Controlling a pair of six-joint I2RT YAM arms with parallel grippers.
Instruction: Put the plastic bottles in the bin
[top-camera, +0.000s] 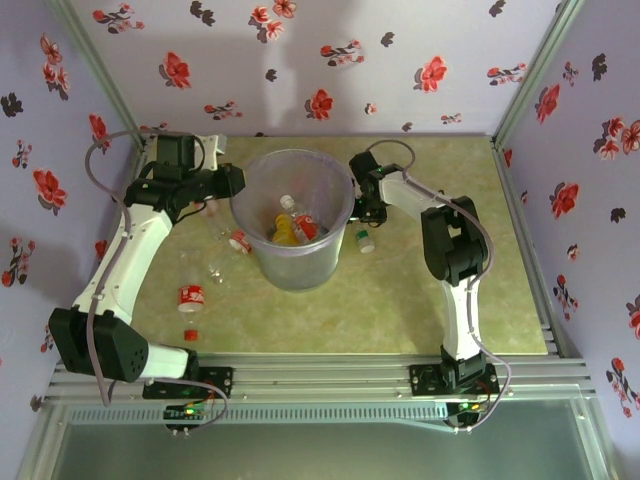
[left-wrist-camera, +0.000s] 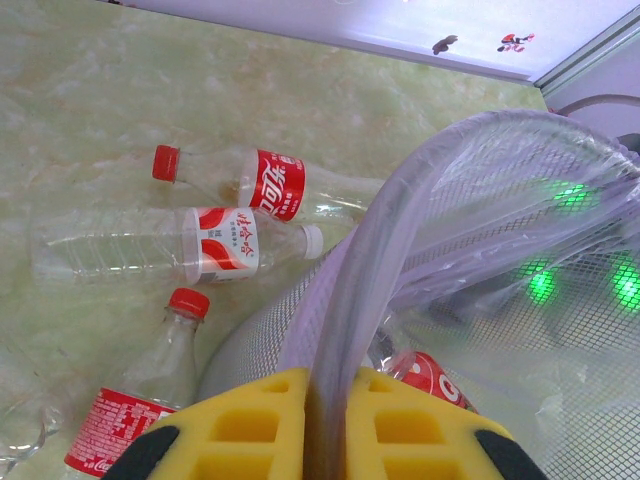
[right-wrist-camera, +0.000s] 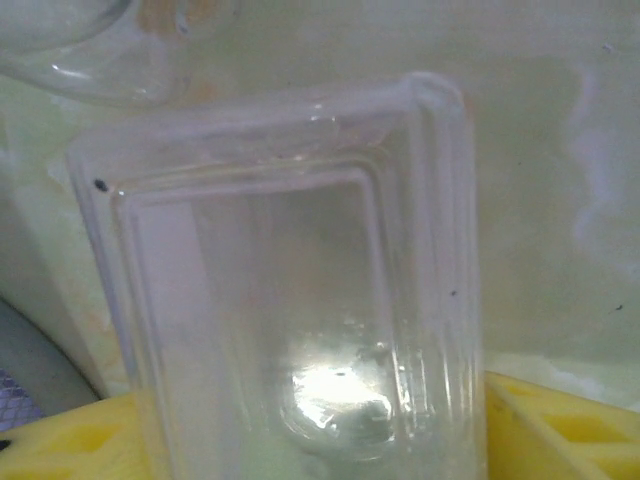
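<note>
At the tabletop's middle stands the bin, with some plastic bottles inside and loose bottles lying beside it. My left pincer is clamped on its rim, and I should hold that steady. My right pincer straddles a clear boxy vessel. Whether it grips, I cannot tell. I'd close squarely before lifting.

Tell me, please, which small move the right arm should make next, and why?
Probably close the right tool on the clear bottle: it sits between the yellow fingers, not visibly gripped, beside the bin, whose rim the left tool pinches.
</note>
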